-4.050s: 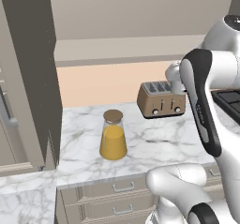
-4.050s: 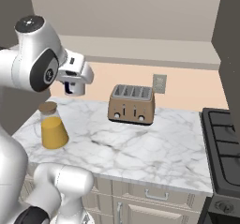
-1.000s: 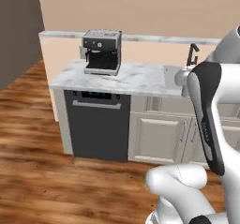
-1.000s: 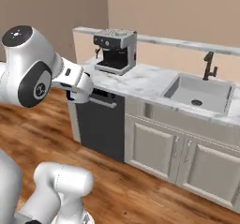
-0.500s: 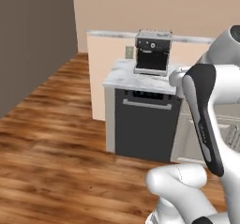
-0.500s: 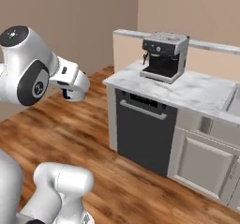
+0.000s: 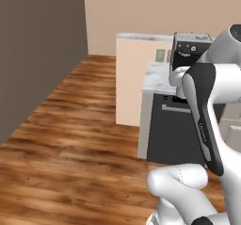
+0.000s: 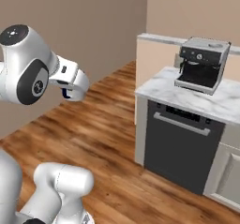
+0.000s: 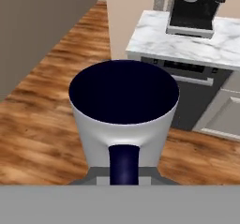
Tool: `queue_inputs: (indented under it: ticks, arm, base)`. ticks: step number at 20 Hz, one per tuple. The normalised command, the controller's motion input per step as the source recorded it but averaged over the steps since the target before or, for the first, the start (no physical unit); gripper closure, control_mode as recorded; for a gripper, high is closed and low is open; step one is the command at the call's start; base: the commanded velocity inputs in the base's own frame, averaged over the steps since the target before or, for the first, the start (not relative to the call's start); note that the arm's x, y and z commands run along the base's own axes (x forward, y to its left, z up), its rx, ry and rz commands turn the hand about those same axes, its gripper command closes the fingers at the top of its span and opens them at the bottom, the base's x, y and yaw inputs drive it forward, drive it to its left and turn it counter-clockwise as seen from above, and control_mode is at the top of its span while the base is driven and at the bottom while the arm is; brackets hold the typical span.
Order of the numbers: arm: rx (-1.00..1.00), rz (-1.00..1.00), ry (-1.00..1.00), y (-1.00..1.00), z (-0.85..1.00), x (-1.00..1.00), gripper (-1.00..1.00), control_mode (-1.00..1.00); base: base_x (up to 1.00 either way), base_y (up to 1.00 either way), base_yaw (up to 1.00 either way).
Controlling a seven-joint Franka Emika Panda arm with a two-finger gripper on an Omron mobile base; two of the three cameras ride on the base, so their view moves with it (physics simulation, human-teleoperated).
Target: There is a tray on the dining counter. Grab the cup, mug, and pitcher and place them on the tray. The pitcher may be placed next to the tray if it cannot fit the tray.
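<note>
Hanging over a wood-plank floor, the mug is seen from above in the hand view, its dark navy hollow ringed by a pale wall, with a navy handle pointing toward the bottom of the frame. The gripper is closed on the mug, whose dark blue handle is glimpsed under the white hand in the right base view, high above the boards and well apart from the cabinets. A marble worktop is carried over a black dishwasher at the end of the cabinet run, and a black and silver espresso machine is stood on that worktop, against a beige half wall. In the left base view the white arm is raised in front of the same machine, much of which is hidden behind it. A dark taupe wall is seen along the left of that view, the floor running back between it and the half wall
</note>
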Motion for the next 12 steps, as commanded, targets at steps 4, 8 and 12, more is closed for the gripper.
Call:
queue_inputs:
  ticks: [4,8,12]
  arm:
    - [0.0,0.0,0.0,0.0,0.0,0.0,1.0,1.0]
    - [0.0,0.0,0.0,0.0,0.0,0.0,1.0,1.0]
    - [0.0,0.0,0.0,0.0,0.0,0.0,1.0,1.0]
  base:
    - [0.86,1.0,-0.13]
    - [1.0,1.0,-0.19]
    - [1.0,1.0,-0.26]
